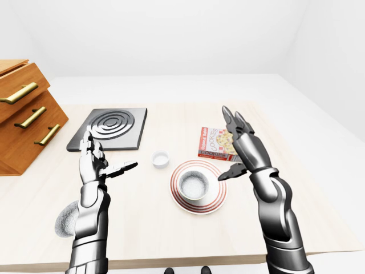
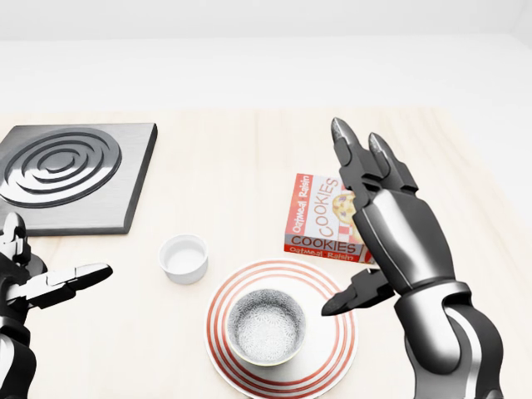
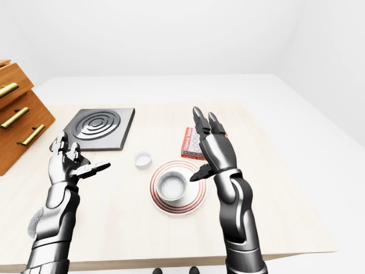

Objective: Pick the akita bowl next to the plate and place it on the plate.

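akita bowl on red-ringed plate | box reads "Oatmeal Raisin COOKIES" | left hand, right hand: fingers spread wide

This is a bare, rendered kitchen corner, more of a mock-up than a lived-in room. A pale wooden bench carries a square metal hob plate with raised concentric rings, like a stove burner. At the left edge of the left-eye view is a wooden chest of drawers with brass pull handles. Tableware and food share the bench: a red-ringed plate with a speckled bowl on it, a small white cup just beside it, and a box of oatmeal raisin cookies. Plain white walls and a white floor surround it.
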